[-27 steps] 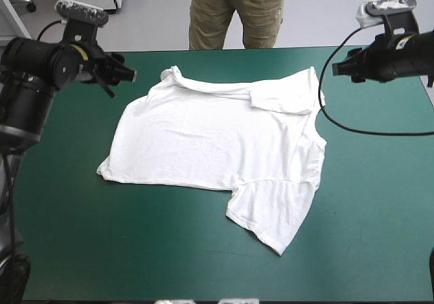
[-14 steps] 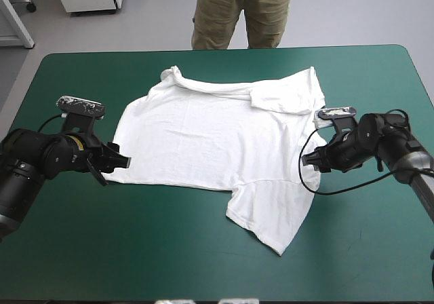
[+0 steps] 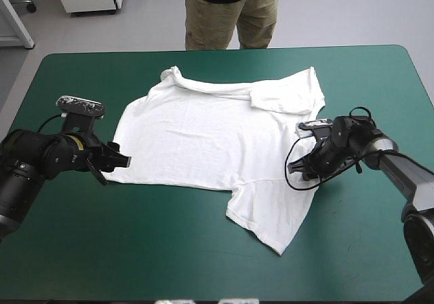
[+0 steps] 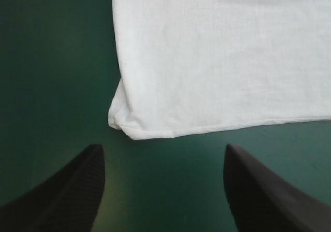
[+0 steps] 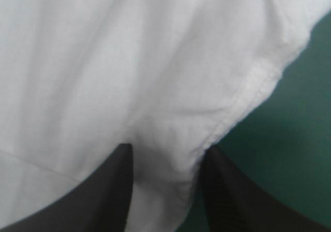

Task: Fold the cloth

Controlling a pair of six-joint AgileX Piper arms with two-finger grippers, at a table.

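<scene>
T-shirt [image 3: 210, 134]: spread flat, mid-counter [image 3: 366, 250].
Left gripper [image 4: 163, 151]: fingers wide apart, well above the T-shirt's near corner, not touching it.
Right gripper [image 5: 168, 151]: fingers apart, T-shirt's side hem between them.

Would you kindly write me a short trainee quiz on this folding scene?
1. True or false: the left gripper holds the T-shirt.
2. The T-shirt is: A) spread flat, B) a folded bundle, C) lifted.
3. Which gripper has the T-shirt's edge between its open fingers?
Key: 1 false, a corner only lies well below its open fingers; 2 A; 3 the right gripper.
</scene>
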